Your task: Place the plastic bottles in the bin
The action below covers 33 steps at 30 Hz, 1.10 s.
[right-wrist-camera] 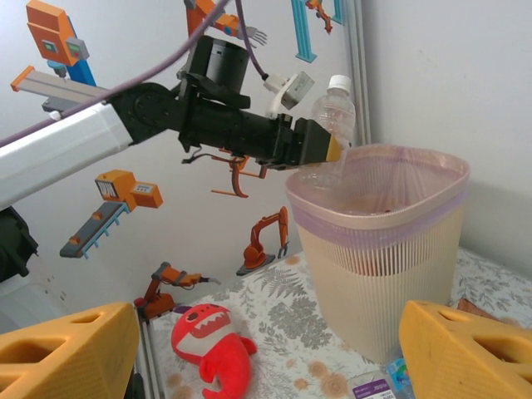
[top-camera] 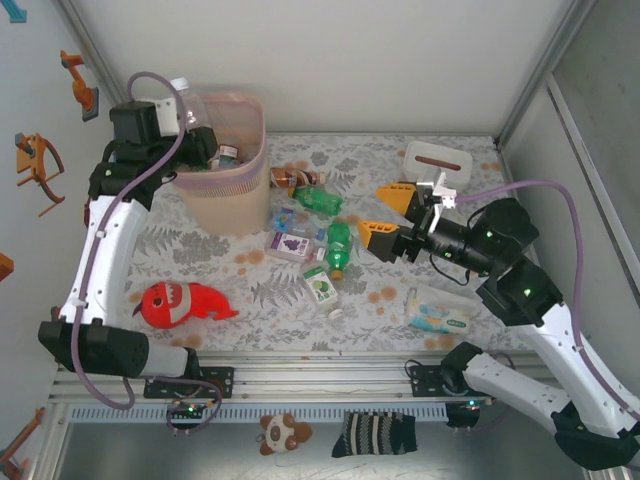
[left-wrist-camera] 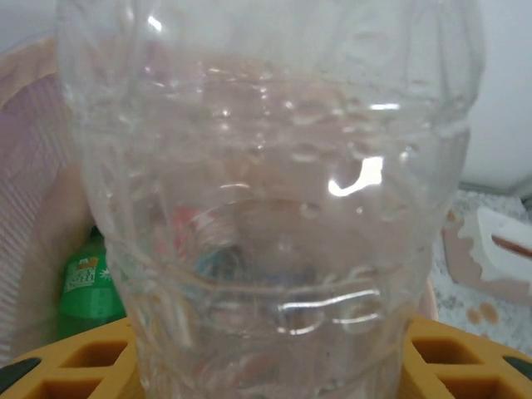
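Roughly, item by item as it stands:

- Clear bottle [top-camera: 190, 105]: white cap up, pinched low on its body by the left gripper [right-wrist-camera: 320, 148]. It hangs at the left rim of the bin [right-wrist-camera: 382, 274] with its base over the opening. Held so, I'd judge, that letting go drops it straight in.
- Right gripper [top-camera: 392, 215]: orange fingers spread with nothing between them, held level, high above the table — likely placed for the next pick.
- Loose bottles: a cluster on the table between the bin and the right gripper.
- Bin contents: one green bottle [left-wrist-camera: 87, 287] inside, seen past the clear one. There is also a red-and-blue smear through the plastic that I cannot name.
- Cut off: the held bottle's cap and base in the left wrist view — how far the pads wrap it is hard to tell.
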Tool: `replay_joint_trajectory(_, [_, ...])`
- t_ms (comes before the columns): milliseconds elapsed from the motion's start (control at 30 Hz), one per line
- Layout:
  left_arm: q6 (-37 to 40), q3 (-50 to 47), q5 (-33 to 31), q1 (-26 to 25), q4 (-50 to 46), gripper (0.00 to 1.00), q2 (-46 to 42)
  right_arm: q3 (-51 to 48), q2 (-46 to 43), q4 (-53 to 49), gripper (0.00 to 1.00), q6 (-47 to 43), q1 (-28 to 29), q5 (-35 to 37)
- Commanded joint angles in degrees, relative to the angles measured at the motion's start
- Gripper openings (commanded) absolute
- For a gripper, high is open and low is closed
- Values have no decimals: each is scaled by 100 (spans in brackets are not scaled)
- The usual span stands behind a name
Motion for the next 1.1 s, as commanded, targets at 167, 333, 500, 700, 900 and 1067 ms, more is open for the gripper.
replay_joint_trajectory(167, [-3482,240,-700,-6,1067,37,835,165,100,49,80,-44,39,71])
replay_joint_trajectory(333, [-4384,698,-1684,-213,677,39,1277,159,130,41,80,-29,38,81])
replay_joint_trajectory(500, [-4999,1267,-2454,-558,276,42,1764,77,155,33,80,-89,39,239])
replay_joint_trajectory(700, [-6176,1361,-2490,-581,100,43,2206,65,138,-79,78,-76,39,285])
replay_joint_trajectory(900, [-6571,1582,-2421,-557,217,45,2649,-35,-31,-236,78,-123,39,439])
replay_joint_trajectory(1067, [-6694,1675,-2043,-405,409,49,2891,-79,-92,-337,78,-69,39,449])
